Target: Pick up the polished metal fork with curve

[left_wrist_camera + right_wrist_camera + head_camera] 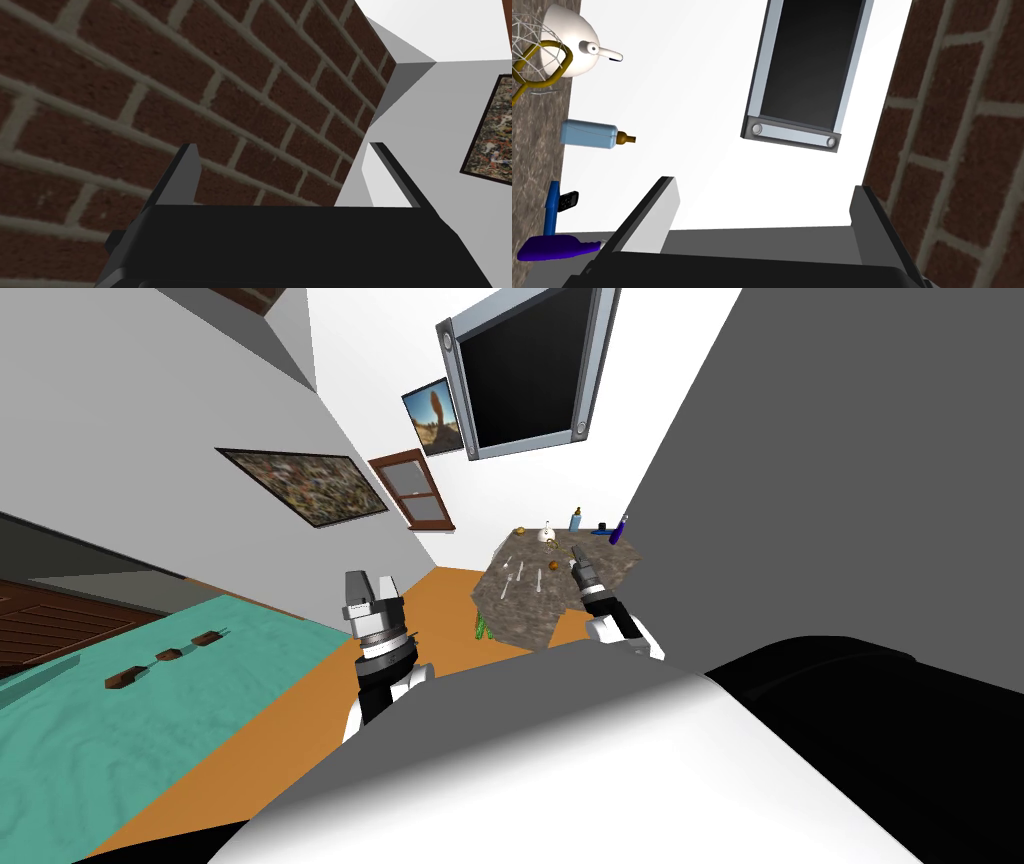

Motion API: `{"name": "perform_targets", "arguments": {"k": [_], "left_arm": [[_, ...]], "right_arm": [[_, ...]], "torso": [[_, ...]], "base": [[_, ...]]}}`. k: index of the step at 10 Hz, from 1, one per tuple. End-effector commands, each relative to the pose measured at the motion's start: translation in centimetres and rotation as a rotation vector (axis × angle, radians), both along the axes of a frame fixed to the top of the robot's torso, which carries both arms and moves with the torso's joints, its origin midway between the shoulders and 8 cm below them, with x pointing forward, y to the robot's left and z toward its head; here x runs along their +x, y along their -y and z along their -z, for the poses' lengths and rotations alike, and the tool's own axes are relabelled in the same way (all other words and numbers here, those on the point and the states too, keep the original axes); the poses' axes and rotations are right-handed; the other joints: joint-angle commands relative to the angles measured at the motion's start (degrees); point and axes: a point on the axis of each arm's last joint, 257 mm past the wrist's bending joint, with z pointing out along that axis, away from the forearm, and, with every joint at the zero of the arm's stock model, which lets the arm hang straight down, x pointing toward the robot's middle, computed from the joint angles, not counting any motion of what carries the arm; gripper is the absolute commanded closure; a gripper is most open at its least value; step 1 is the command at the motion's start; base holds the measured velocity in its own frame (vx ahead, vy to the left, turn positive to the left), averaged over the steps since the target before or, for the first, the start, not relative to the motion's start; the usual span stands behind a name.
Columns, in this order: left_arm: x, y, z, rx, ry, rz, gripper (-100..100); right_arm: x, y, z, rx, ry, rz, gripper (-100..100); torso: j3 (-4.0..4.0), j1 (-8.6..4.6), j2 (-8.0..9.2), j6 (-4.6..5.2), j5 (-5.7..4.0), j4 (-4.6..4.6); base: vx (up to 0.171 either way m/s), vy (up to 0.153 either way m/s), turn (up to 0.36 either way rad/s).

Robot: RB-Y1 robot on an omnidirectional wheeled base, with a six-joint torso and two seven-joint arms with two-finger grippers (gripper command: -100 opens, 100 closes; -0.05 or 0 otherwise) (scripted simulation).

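While the right gripper [576, 553] hovers over the mottled table [520, 623] with fingers apart and empty, the fork [511, 580] lies untouched among pale cutlery nearby (which piece is curved, I cannot tell); descent, grasp and lift remain. The left gripper [372, 586], fingers apart, hangs aside.

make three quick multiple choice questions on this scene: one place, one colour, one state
1. Where does the right claw hover? A in a sink; B over the stone table; C inside a drawer.
2. What colour is the brown-capped bottle? A red; B green; C light blue.
3. How are the right claw's fingers? A open, nothing between; B shut on a cup; C shut on a knife.
1 B, the head view shows it above the tabletop; 2 C, its body is pale blue; 3 A, they stand wide apart.
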Motion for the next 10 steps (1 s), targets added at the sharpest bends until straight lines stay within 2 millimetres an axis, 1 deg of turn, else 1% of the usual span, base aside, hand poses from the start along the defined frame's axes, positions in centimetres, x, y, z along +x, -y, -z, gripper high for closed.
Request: {"name": "perform_targets", "arguments": {"k": [1, 4, 5, 6, 7, 8, 9, 10], "left_arm": [[0.0, 0.0, 0.0, 0.0, 0.0, 0.0, 0], [0.0, 0.0, 0.0, 0.0, 0.0, 0.0, 0], [0.0, 0.0, 0.0, 0.0, 0.0, 0.0, 0], [0.0, 0.0, 0.0, 0.0, 0.0, 0.0, 0], [0.0, 0.0, 0.0, 0.0, 0.0, 0.0, 0], [0.0, 0.0, 0.0, 0.0, 0.0, 0.0, 0], [0.0, 0.0, 0.0, 0.0, 0.0, 0.0, 0], [0.0, 0.0, 0.0, 0.0, 0.0, 0.0, 0]], "right_arm": [[0.3, 0.2, 0.8, -0.017, -0.036, 0.006, -100], [1.0, 1.4, 2.6, -0.09, -0.127, 0.024, -100], [1.1, 1.5, 3.0, -0.089, -0.145, 0.026, -100], [1.3, 2.1, 3.5, -0.128, -0.175, 0.033, -100], [1.4, 2.2, 4.1, -0.127, -0.196, 0.035, -100], [1.6, 2.8, 4.6, -0.167, -0.227, 0.043, -100], [1.7, 3.0, 5.4, -0.165, -0.258, 0.046, -100], [1.8, 3.7, 5.8, -0.205, -0.287, 0.054, -100]], "torso": [[0.0, 0.0, 0.0, 0.0, 0.0, 0.0], [-0.01, 0.0, -0.02, 0.0, 0.0, 0.0], [-0.03, 0.06, -0.05, 0.0, 0.01, -0.01], [-0.01, 0.03, -0.01, 0.01, 0.01, 0.0], [-0.01, 0.03, -0.02, 0.0, 0.01, 0.0], [-0.01, 0.0, -0.02, 0.0, 0.01, 0.0], [-0.01, 0.07, -0.01, 0.0, 0.02, 0.0], [0.0, 0.05, 0.0, 0.01, 0.02, 0.0]], "base": [[0.018, 0.052, 0.01], [0.024, 0.066, 0.023], [0.016, 0.067, 0.013], [0.021, 0.067, 0.037], [0.02, 0.057, 0.014], [0.018, 0.082, 0.039], [0.015, 0.074, 0.012], [0.021, 0.085, 0.04]]}}
